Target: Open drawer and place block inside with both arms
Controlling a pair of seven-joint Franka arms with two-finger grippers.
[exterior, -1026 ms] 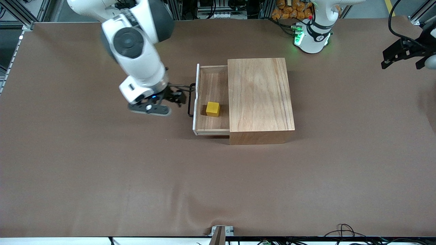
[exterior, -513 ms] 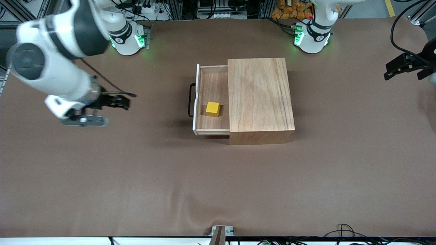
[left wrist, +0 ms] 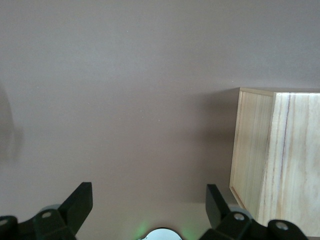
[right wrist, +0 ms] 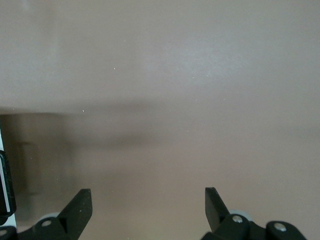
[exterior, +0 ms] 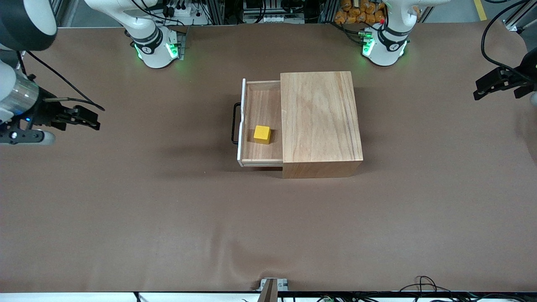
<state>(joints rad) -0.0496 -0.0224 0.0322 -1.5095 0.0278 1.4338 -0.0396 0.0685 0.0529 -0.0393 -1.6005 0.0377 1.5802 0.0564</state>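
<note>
Block (exterior: 262, 134) sits in the open drawer (exterior: 261, 126), so placement looks done (closing not required); right claw (exterior: 79, 118) over bare surface (exterior: 168, 209) at its arm's end and left claw (exterior: 491, 84) at the other, both spread, empty, the right still drawing back.

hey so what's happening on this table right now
Nothing is being handled. The drawer is pulled out of the wooden box, with the yellow block resting inside it. The right pincer hangs open and empty over bare table toward the right arm's end. The left pincer hangs open and empty over the left arm's end. Both arms are well clear of the box.
</note>
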